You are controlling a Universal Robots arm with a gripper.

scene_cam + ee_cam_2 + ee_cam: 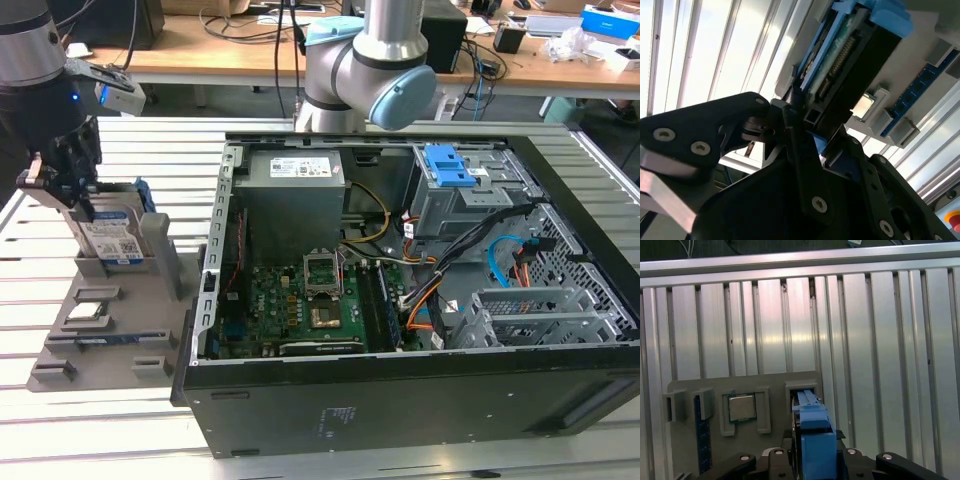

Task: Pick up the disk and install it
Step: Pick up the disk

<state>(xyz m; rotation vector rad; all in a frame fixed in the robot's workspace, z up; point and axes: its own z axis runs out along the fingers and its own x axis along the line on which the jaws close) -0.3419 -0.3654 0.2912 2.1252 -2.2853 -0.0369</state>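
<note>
The fingers (799,150) are closing on the disk (118,238), upright in grey tray (110,330); label print unreadable.

At the exterior view's left, the gripper (62,195) is closing on the upper end of the disk (118,238). The disk stands on edge in a grey holder (140,310) on the slatted table (100,430). A processor chip (88,315) lies in the holder, nearer than the disk. To the exterior view's right of the holder sits an open computer case (400,400). Its motherboard (290,300) is exposed, and a blue latch (448,165) sits at its far side.
</note>
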